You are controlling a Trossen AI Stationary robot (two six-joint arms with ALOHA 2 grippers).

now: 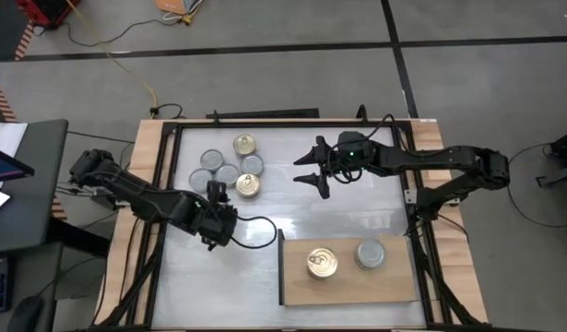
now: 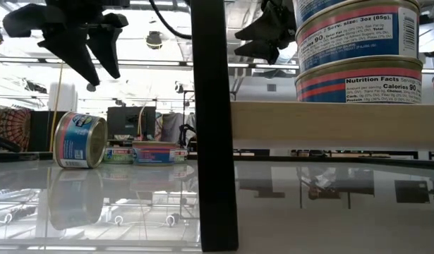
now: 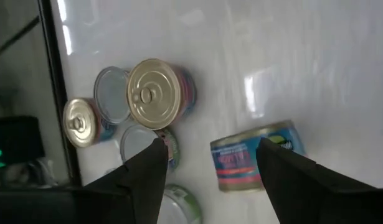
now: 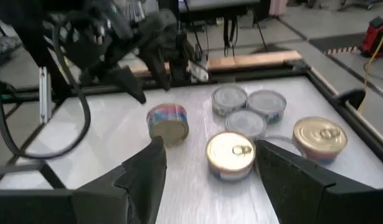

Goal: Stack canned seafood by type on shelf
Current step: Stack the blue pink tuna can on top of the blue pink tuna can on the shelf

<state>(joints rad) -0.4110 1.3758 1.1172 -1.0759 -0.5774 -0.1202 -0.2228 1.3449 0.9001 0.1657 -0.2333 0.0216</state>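
A tin lying on its side (image 3: pixel 256 155) rests on the white counter (image 1: pixel 357 212) just beside the cluster of 6 upright tins (image 1: pixel 230 166). The left claw (image 1: pixel 216 219) hangs above it, released, fingers spread and not touching it. Beyond that cluster, the right claw (image 1: pixel 313 167) hovers open, holding nothing. The wooden shelf (image 1: pixel 297 281) carries 2 stacks of tins (image 1: pixel 346 258).

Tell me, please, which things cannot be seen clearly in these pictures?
- Stack of cans on the shelf, low view: cut off by the top edge, so its height is unknown.
- Lying can, left wrist view: its lid faces away.
- Cans behind the black post, low view: partly hidden.
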